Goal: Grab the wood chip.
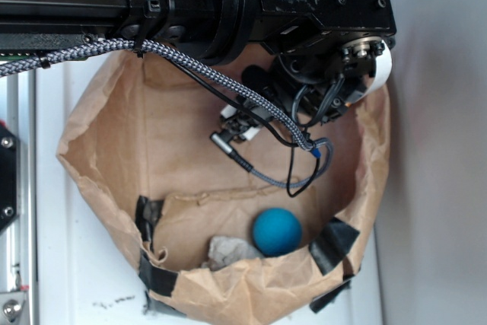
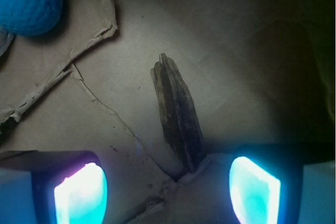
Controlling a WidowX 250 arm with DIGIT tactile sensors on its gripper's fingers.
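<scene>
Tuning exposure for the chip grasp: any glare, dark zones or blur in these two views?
Wrist: the fingertips glow blown-out cyan, the right side and top corner fall into deep shadow, yet the wood chip is lit and its grain is sharp; the gripper is open. Exterior: even daylight, soft focus, arm and cables hide the chip; the blue ball reads clearly in the paper bag.

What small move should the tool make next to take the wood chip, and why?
Probably lower straight down. In the wrist view the tool is open, its two glowing pads on either side of the near end of the wood chip, which lies flat on the brown paper, untouched. Descending should bring the pads around the chip before closing.
</scene>
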